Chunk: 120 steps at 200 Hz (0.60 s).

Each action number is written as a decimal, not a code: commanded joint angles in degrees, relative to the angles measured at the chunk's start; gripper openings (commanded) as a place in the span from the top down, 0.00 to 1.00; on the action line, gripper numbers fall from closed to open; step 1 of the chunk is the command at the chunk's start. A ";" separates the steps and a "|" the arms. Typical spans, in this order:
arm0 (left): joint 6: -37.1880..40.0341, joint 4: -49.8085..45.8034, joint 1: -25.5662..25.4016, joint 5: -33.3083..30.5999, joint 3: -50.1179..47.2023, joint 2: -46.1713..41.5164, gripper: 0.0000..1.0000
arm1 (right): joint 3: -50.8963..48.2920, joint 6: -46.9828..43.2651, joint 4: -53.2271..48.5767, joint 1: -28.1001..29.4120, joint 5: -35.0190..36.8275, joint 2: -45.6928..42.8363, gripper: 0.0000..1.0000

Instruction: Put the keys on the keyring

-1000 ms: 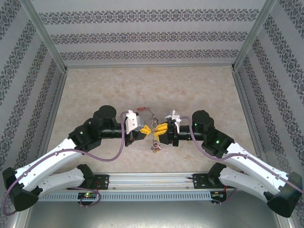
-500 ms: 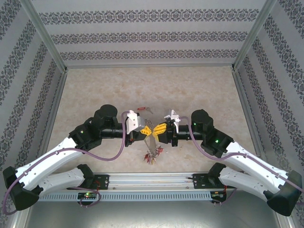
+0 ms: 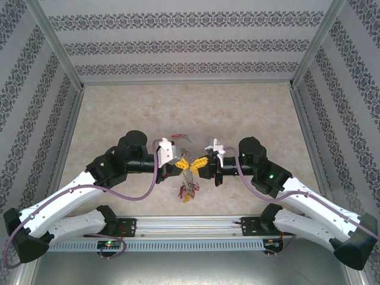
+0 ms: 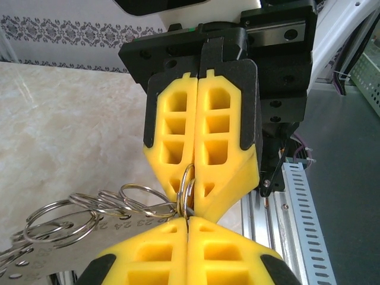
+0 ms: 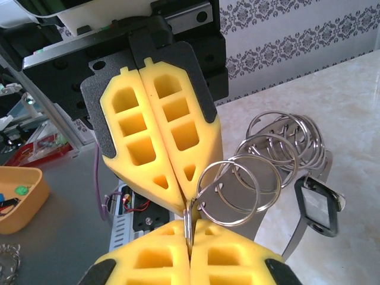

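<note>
Left hand (image 3: 180, 164) and right hand (image 3: 200, 163) meet tip to tip above the surface (image 3: 119, 119), both clenched on the same stretch of the keyring (image 4: 186, 183), its keys (image 3: 188, 191) dangling beneath. It looks like a steadying hold before threading. Next, one hand must let go without dropping the ring.

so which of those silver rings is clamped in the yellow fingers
The narrow, edge-on ring in the right wrist view: it sits between the shut yellow fingers; the others fan out free behind it.
</note>
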 commanded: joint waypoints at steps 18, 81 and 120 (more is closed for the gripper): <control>0.39 2.29 -0.60 3.07 2.83 0.36 0.79 | 1.08 -0.40 3.20 0.87 -1.39 -1.79 1.00; 0.40 1.33 -0.68 4.68 2.96 -0.01 0.74 | 1.60 0.87 5.83 0.92 -1.85 -0.99 1.00; 0.71 1.84 -0.68 1.27 1.68 -0.73 0.75 | 1.61 1.82 7.35 0.87 -2.19 -1.22 1.00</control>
